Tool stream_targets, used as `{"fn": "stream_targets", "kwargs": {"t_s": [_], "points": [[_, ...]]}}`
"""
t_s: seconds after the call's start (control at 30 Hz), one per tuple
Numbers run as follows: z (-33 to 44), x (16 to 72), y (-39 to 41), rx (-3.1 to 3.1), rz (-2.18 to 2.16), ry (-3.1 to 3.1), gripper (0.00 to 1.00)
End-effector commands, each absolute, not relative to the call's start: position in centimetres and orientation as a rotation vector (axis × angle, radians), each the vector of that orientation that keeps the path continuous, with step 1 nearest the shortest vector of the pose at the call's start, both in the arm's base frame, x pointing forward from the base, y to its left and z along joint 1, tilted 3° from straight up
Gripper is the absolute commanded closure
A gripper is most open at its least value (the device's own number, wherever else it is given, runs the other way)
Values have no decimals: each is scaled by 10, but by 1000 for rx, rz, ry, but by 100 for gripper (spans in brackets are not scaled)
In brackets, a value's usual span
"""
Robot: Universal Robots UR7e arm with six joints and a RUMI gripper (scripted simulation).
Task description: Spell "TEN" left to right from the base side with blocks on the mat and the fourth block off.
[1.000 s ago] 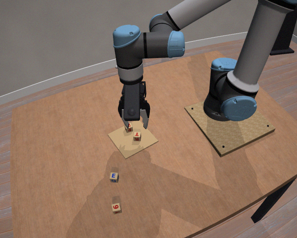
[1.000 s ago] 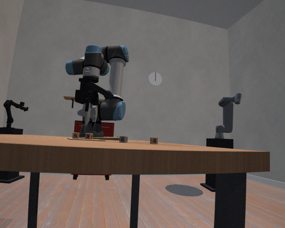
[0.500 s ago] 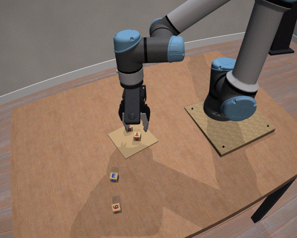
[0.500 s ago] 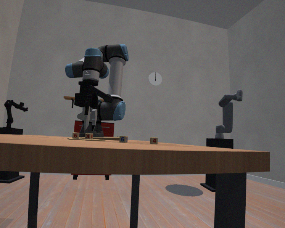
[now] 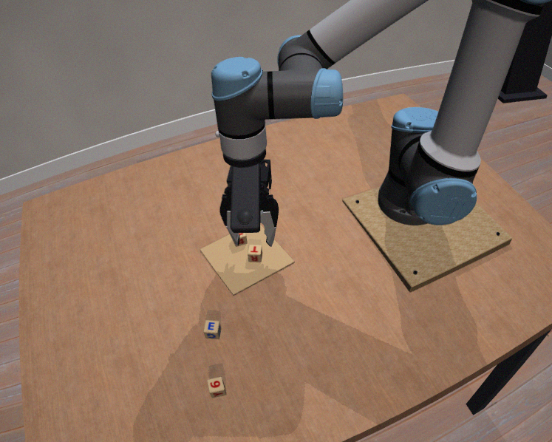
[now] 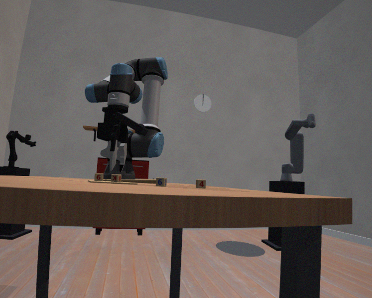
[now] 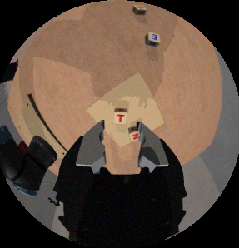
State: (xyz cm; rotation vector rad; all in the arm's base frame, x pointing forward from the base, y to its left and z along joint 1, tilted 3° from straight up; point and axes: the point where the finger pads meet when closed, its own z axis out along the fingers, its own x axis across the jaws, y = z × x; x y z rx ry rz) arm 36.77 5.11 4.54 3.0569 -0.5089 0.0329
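While the gripper [image 5: 252, 233] hangs low over the mat [image 5: 272, 266], its jaws stand partly open, holding nothing.
N block [image 7: 135, 135] beside one jaw; T block [image 5: 255, 252] adjacent; E block [image 5: 211, 328] off the mat.

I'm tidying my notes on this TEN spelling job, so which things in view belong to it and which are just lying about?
Belong to the job: T block, N block, E block, spare block showing 9, mat, tool.

Just lying about: small black arm, grey arm, wall clock, red cabinet.
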Motion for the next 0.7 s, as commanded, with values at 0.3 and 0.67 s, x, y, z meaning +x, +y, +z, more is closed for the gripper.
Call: {"fn": "stream_targets", "kwargs": {"t_s": [0.3,0.67], "points": [[44,367,51,3058,31,-512,63],[35,366,50,3058,27,-512,63]]}}
